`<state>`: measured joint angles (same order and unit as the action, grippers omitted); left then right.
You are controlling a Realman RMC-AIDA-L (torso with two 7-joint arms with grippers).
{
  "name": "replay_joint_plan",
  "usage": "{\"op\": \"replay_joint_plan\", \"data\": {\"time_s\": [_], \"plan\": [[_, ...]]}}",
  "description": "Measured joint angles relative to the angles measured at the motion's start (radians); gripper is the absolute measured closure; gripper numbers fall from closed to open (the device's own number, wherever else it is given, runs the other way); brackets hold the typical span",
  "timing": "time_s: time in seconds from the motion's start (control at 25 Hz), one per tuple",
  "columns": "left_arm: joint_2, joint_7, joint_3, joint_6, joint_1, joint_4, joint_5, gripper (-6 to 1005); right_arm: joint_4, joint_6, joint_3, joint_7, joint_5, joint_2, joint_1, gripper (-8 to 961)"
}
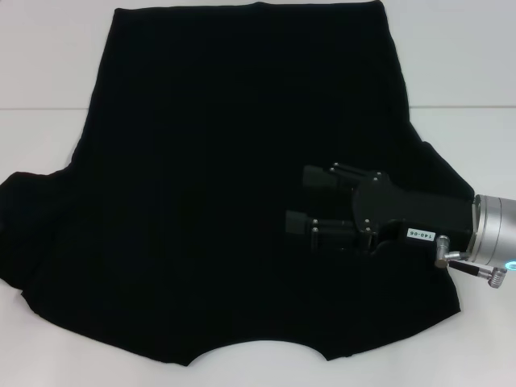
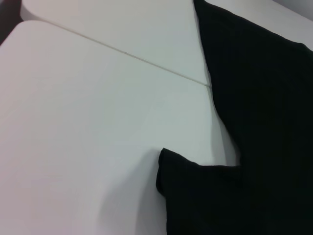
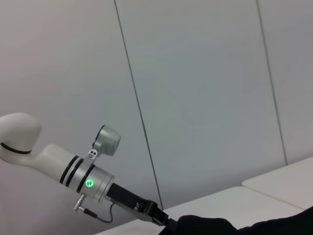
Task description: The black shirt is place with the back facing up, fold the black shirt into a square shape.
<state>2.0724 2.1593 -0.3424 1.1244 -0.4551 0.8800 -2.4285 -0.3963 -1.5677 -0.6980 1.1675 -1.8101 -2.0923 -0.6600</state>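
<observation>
The right gripper (image 1: 300,201), fingers apart and holding nothing, hovers over the black shirt (image 1: 218,185), pointing across it toward the sleeve on the robot's left.

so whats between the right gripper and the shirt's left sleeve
Only the black shirt itself: flat black fabric runs from the right gripper to the sleeve, seen in the head view.
</observation>
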Motion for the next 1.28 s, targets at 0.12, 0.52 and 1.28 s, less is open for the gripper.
{"op": "replay_joint_plan", "data": {"time_s": [0.12,0.52,1.28], "plan": [[0.000,-0.001,-0.005,0.000,-0.002,0.000,0.001,976,0.001,0.000,0.000,0.000,0.000,0.000,0.000,83],[0.000,-0.012,-0.014,-0.003,-0.040,-0.001,0.008,945,0.001,0.001,0.000,0.000,0.001,0.000,0.001,85],[0.058,-0.210,-0.191,0.112,-0.115,-0.020,0.135,887,0.001,-0.007,0.002,0.000,0.008,0.000,0.018,89]]}}
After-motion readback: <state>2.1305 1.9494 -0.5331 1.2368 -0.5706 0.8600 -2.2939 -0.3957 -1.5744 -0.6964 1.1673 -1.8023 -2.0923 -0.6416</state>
